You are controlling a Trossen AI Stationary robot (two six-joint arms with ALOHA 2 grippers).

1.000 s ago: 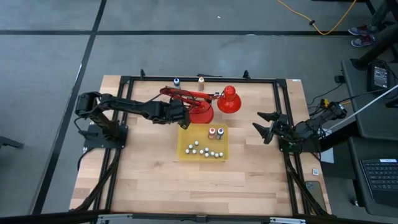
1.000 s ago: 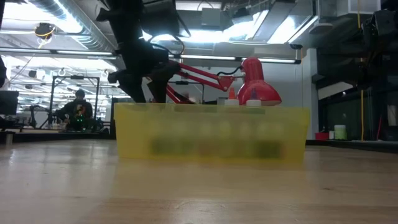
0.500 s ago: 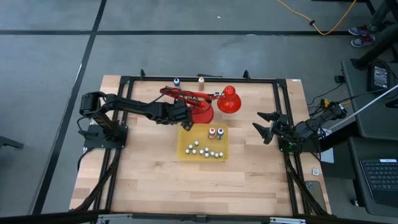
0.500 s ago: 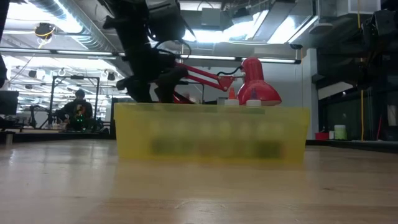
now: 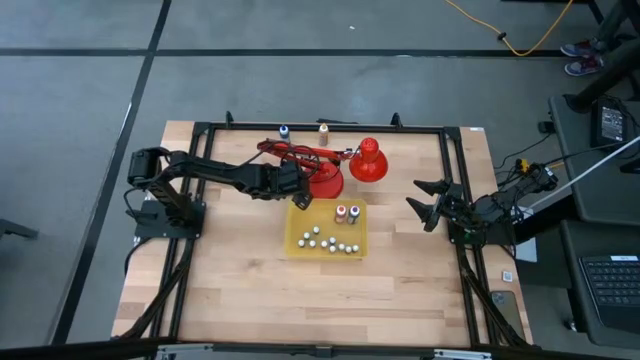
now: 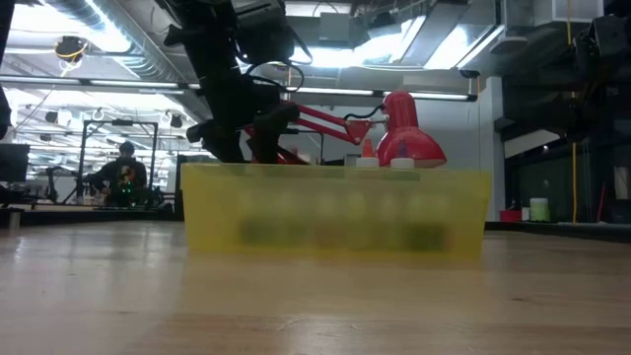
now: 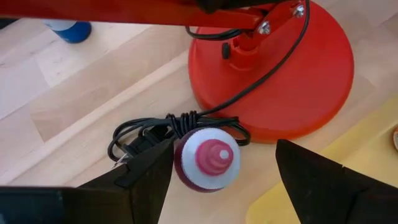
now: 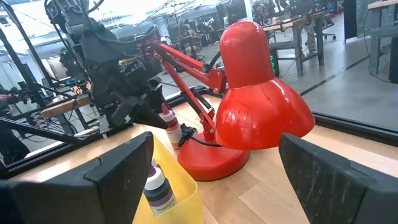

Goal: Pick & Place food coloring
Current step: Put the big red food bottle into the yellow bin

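Observation:
A pink-purple capped food coloring bottle [image 7: 208,160] stands upright on the table beside the red lamp's base [image 7: 280,81], against its coiled black cord [image 7: 143,134]. My left gripper [image 7: 224,149] is open and slants down over the bottle, one finger on each side of it. Two more bottles [image 5: 347,212] stand in the yellow tray [image 5: 300,240]. A blue-capped bottle [image 5: 284,131] and an orange one [image 5: 323,128] stand at the far edge. My right gripper [image 5: 418,202] waits open at the table's right side. My left gripper has one finger [image 7: 149,171] right beside the bottle's side [image 7: 178,163]; whether it touches, I cannot tell. The other finger [image 7: 311,180] stands well apart from the bottle. The bottle rests upright on the table.
The red desk lamp's arm [image 5: 300,152] and head [image 5: 368,160] reach over the table's far middle, close above my left gripper. Several small white things [image 5: 330,240] lie in the tray. The near half of the table is bare wood [image 5: 320,300].
My left gripper has edged a little toward the table's right edge, nearer the lamp base and the tray, then kept still. The bottles, tray and lamp have stayed in place.

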